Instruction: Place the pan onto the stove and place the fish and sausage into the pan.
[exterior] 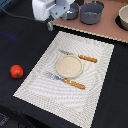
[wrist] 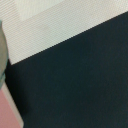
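A tomato [exterior: 16,71], a red lump, lies on the dark table at the exterior view's left, far from my gripper. The stove [exterior: 107,27], a pinkish-brown board, lies along the back right; its corner shows in the wrist view [wrist: 7,110]. A small dark-grey round vessel [exterior: 73,12], probably the pan, stands at the stove's left end, partly hidden behind my gripper; no handle shows. My white gripper [exterior: 50,23] hangs over the stove's left edge beside it. Its jaws are not clear in either view. The fish is not in view.
A larger grey pot [exterior: 92,13] stands on the stove beside the small vessel, and a pale bowl [exterior: 123,17] at its right end. The striped placemat [exterior: 37,80] holds a beige plate [exterior: 68,66], an orange-handled knife [exterior: 88,58] and a fork [exterior: 65,80].
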Controlling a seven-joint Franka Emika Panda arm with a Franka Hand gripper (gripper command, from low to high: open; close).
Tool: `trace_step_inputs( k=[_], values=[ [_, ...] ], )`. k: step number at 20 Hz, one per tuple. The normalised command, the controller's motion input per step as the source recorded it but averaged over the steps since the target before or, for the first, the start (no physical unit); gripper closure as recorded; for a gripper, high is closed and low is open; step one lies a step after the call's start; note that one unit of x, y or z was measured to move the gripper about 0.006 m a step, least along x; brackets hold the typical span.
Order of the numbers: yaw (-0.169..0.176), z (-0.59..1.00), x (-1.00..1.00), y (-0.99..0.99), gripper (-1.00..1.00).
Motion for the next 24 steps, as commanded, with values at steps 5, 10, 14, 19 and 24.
trace_step_inputs(
  k=[5,10,14,19,24],
  values=[
    [-0.059,-0.02,-0.14,-0.86,-1.00],
    [-0.073,-0.05,-0.22,-0.82,-1.00],
    [-0.067,-0.13,-0.20,-0.82,-1.00],
    [-0.062,-0.26,-0.16,-0.81,-1.00],
    [-0.034,-0.33,-0.10,-0.60,-1.00]
  ],
)
